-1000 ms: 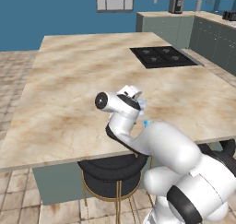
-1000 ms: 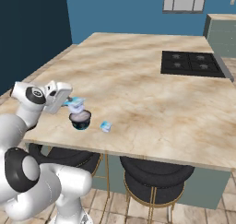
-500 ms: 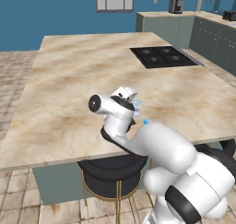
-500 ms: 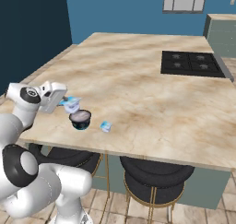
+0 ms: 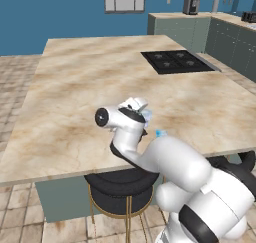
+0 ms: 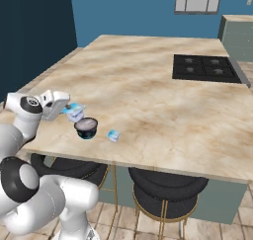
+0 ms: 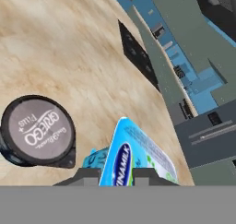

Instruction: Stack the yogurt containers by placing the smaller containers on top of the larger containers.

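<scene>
1. Pincer (image 6: pixel 74 111) status: we see its jaws clamped on a pale-blue and white yogurt cup (image 6: pixel 75 112), raised clear of the counter (image 6: pixel 148 86) near the front edge.
2. In the hand view, we see this held cup (image 7: pixel 133 158) between the two dark tips, its blue label facing the camera.
3. We locate the dark yogurt cup (image 6: pixel 86 128) standing upright on the counter, just beside and below the held cup. Its pale grey lid (image 7: pixel 40 130) is bare; nothing rests on it.
4. We note a second small pale-blue cup (image 6: pixel 113 136) lying on the counter, near the dark cup but apart from it, on the side away from the arm.
5. Progress, as we judge it: the small cup is picked up and carried close; the placement on the dark cup is not yet done. The held cup is offset to one side of the lid, not above its centre.
6. Farther off, we see the black cooktop (image 6: pixel 207 68) set into the counter, well apart from the work.
</scene>
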